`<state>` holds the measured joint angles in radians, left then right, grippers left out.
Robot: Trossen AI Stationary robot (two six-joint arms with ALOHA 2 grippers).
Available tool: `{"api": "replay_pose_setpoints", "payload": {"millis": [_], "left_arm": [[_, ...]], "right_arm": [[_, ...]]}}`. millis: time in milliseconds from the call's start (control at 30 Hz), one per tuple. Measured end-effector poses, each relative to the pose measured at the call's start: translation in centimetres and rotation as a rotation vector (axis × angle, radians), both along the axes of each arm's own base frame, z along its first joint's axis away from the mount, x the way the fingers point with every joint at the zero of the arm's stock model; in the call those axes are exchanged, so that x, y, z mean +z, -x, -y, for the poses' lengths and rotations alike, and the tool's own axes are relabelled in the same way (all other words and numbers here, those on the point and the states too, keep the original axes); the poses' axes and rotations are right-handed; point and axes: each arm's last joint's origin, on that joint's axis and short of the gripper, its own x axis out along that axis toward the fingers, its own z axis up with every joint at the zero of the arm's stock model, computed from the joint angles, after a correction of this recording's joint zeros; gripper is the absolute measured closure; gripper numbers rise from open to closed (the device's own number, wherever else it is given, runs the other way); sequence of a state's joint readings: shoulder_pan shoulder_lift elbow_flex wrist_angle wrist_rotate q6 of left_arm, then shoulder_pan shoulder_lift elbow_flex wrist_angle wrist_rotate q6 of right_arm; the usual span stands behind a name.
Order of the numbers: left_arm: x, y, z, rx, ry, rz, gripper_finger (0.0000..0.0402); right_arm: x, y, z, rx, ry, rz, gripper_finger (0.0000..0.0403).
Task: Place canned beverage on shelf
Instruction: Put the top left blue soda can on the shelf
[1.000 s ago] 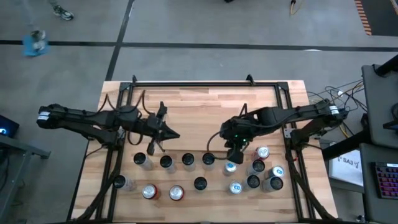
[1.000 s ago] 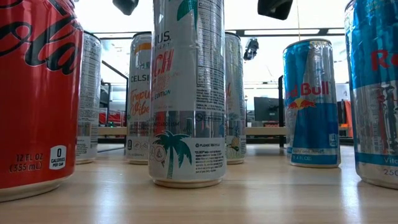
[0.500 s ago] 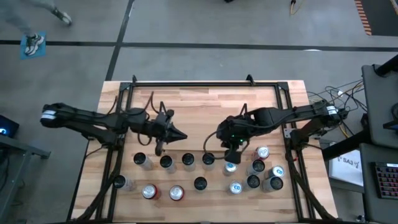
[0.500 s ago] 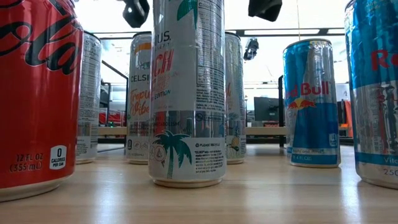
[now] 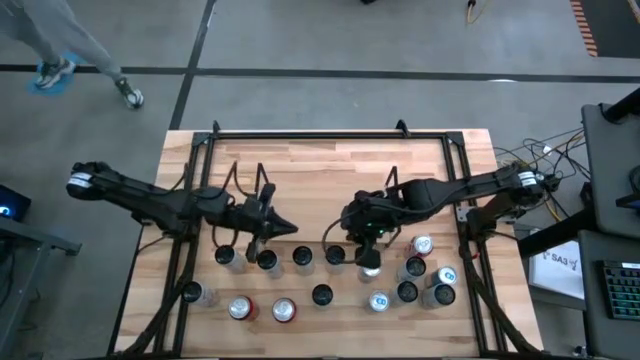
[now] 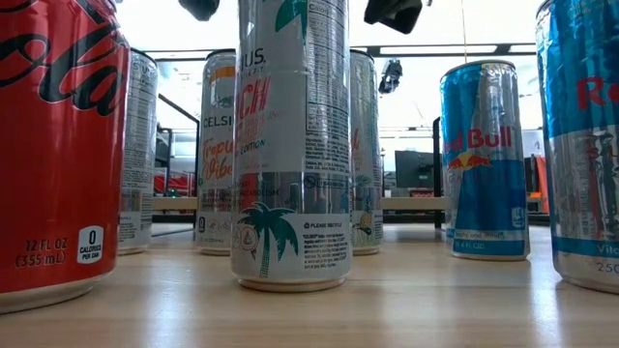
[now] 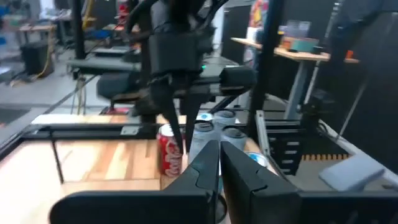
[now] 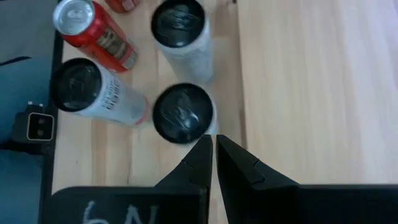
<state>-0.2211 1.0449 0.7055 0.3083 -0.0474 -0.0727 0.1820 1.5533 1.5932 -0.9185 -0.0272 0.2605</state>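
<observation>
Several upright cans stand on the near half of the wooden table, among them a row [image 5: 302, 257] and a cluster at the right [image 5: 420, 275]. The shelf [image 5: 320, 165] stands behind them and holds no can; its wood base shows in the low view [image 6: 416, 204]. My left gripper [image 5: 289, 228] is shut and empty above the table, just beyond the row's left part. My right gripper [image 5: 367, 252] is shut and empty, pointing down over the row's right end. In its wrist view [image 8: 213, 143] the tips hover beside a black-topped can [image 8: 182, 113].
Black frame legs run along the table's left [image 5: 185, 270] and right [image 5: 470, 270] sides. Red cans [image 5: 284, 310] stand near the front edge. Bare wood lies between the can row and the shelf. A person walks on the floor at the far left [image 5: 60, 40].
My right gripper has moved toward the table's left edge, staying high above the can row. My left gripper has shifted a little toward the near edge. Both have stayed shut. No can has moved.
</observation>
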Motion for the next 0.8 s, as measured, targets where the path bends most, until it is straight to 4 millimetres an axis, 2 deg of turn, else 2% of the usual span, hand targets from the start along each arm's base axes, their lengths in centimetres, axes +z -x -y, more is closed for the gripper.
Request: {"api": "replay_pose_setpoints", "payload": {"millis": [333, 433, 533, 700, 800], "left_arm": [[0.3, 2.3, 1.4, 0.001, -0.097, -0.007, 0.0402], [0.4, 2.9, 1.6, -0.018, -0.097, 0.001, 0.0402], [-0.4, 3.5, 1.5, -0.023, -0.100, -0.012, 0.0402], [-1.3, 4.6, 1.0, 0.014, -0.092, -0.002, 0.0402], [-1.4, 5.1, 0.7, 0.059, -0.091, 0.005, 0.0402]], "right_arm": [[-0.4, -2.3, -1.5, 0.004, -0.019, 0.023, 0.0390], [-0.3, -2.3, -1.8, 0.017, 0.001, 0.032, 0.0390], [-0.2, -2.1, -2.3, 0.047, 0.055, 0.042, 0.0390], [0.1, -1.7, -3.0, 0.121, 0.088, 0.059, 0.0390], [0.0, -1.9, -3.2, 0.107, 0.076, 0.059, 0.0390]]}}
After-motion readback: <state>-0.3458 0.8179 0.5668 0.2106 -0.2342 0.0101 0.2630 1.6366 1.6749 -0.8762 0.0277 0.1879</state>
